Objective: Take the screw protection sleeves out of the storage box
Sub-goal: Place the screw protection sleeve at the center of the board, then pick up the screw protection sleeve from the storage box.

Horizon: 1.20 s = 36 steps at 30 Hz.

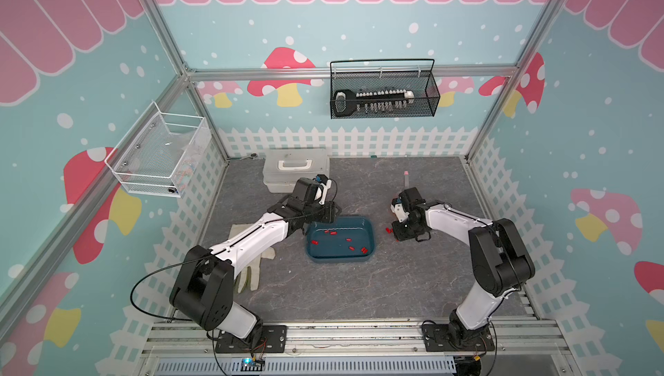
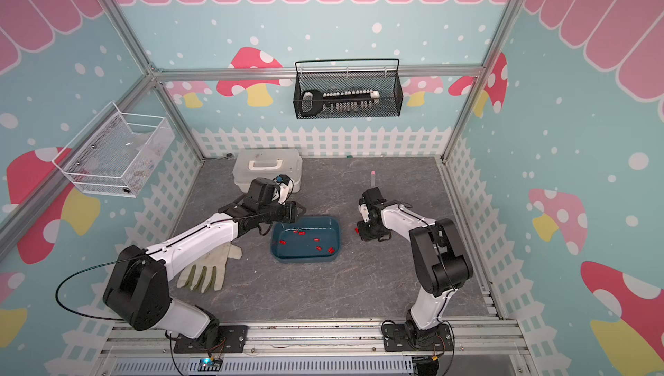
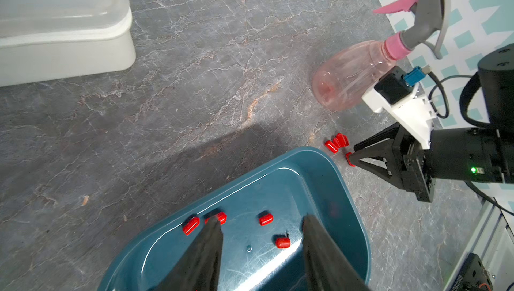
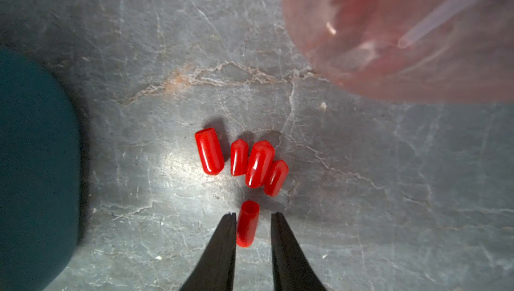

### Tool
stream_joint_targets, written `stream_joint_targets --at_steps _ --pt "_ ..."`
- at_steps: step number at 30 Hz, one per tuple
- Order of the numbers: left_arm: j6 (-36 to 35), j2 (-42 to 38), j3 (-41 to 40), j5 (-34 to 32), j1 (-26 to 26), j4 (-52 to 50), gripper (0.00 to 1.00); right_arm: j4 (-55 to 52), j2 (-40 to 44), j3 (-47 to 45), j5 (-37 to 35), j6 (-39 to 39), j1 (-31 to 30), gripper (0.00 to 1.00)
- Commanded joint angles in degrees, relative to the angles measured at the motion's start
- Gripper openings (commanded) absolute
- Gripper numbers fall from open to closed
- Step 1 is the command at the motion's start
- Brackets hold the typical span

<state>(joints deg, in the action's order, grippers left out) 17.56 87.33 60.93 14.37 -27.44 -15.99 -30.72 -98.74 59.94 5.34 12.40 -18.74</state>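
Right end effector (image 4: 253,214): released, jaws parted low over the desk (image 4: 133,103). One sleeve (image 4: 247,224) lies between them, against one finger and clear of the other. Four more screw protection sleeves (image 4: 258,163) just ahead, side by side on the desk: glossy bright red stubby tubes, one end open, the other tapered shut. Left end effector (image 3: 261,218): released, empty, over the storage box (image 3: 319,170). Box is dark teal and shallow, with several further sleeves scattered on its floor.
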Motion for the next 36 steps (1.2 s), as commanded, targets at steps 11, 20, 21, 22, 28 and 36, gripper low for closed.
stream_joint_targets --at_steps 11,20,21,22,28,36 --pt "-0.60 -0.12 1.01 -0.81 0.11 1.01 0.49 -4.60 11.45 1.49 0.22 -1.57 -2.71 0.34" --pt "1.38 -2.96 -1.48 -4.47 0.54 2.36 0.49 -4.24 17.37 3.20 2.27 -0.98 -7.17 0.34" --pt "1.95 -3.42 -1.78 -5.33 0.70 2.34 0.49 -4.21 17.12 3.57 2.39 -0.90 -7.92 0.33" --pt "2.70 -3.95 -1.89 -6.39 0.96 1.68 0.49 -4.21 16.69 4.22 2.41 -0.76 -8.91 0.33" --pt "6.30 -9.95 -2.80 -12.57 2.67 -8.43 0.49 -2.94 11.73 9.09 2.82 -0.54 -15.81 0.33" --pt "9.81 -17.71 -12.40 -11.36 3.69 -8.70 0.50 -0.39 4.00 16.37 5.40 -2.18 -22.26 0.32"
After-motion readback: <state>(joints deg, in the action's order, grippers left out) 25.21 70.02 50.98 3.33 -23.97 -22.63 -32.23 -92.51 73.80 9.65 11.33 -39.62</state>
